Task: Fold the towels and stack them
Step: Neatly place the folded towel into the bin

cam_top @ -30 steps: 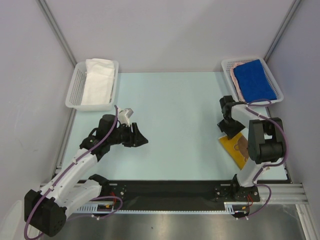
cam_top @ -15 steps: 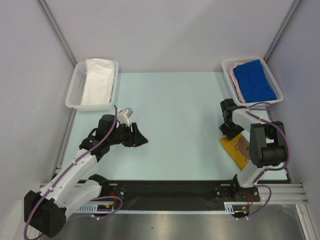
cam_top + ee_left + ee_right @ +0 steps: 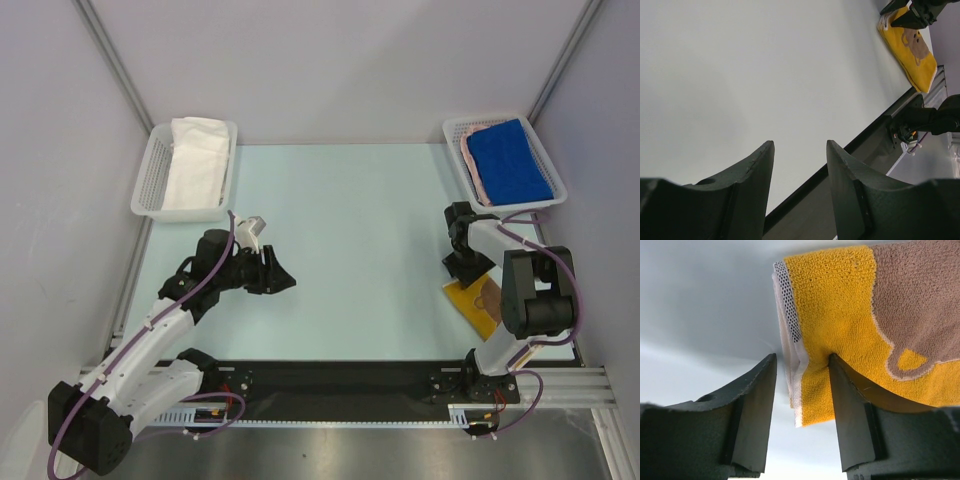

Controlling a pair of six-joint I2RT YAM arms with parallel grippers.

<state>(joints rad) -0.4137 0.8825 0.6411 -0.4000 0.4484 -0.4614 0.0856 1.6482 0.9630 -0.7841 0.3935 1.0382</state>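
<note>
From the top camera we see the pale green desk [image 3: 340, 220]. A white mesh plastic basket [image 3: 147, 185] sits at its far left corner with a plain white towel [image 3: 197, 165] inside. Far right, a second mesh basket [image 3: 452, 132] carries a blue terry towel [image 3: 508, 160] on top of a pinkish towel [image 3: 471, 172], which peeks out on the side facing the desk's middle. The yellow-orange terry towel with a brown bear [image 3: 472, 298] lies folded on the desk, front right. The right arm [image 3: 530, 290] bends down over it, with the right jaws at its far corner. The left arm [image 3: 165, 310] reaches over the desk's left half, well apart from every towel.

Over to the left wrist: the left jaws stand wide apart with only bare desk between them. The bear towel [image 3: 912, 45] shows far off at the top right.

Right wrist now: the right jaws are parted about halfway and straddle the bear towel's [image 3: 840, 315] folded edge. One finger [image 3: 855, 410] touches the yellow pile. The other stands just clear of the white edging, so we see no clamp.
</note>
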